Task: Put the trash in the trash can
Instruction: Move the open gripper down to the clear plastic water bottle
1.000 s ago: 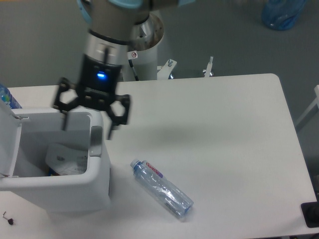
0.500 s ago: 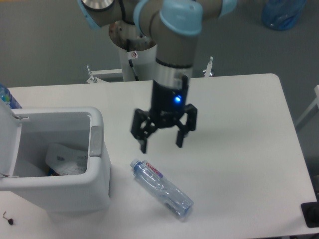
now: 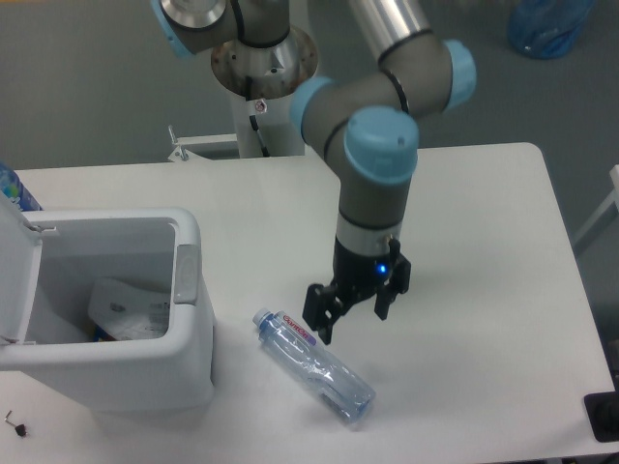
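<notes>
A clear plastic bottle (image 3: 314, 367) with a blue cap and red-white label lies on its side on the white table, cap toward the upper left. My gripper (image 3: 353, 319) hangs open just above and to the right of the bottle's upper half, nothing between its fingers. The white trash can (image 3: 189, 358) stands at the left with its lid swung open. A crumpled whitish wrapper (image 3: 126, 309) lies inside it.
The arm's base column (image 3: 261, 106) rises behind the table's far edge. A blue object (image 3: 12, 188) peeks out at the far left behind the bin lid. A blue bag (image 3: 546, 24) sits on the floor at top right.
My gripper has travelled from over the trash can rightward and down toward the bottle, staying open. The bottle and wrapper have not moved.
</notes>
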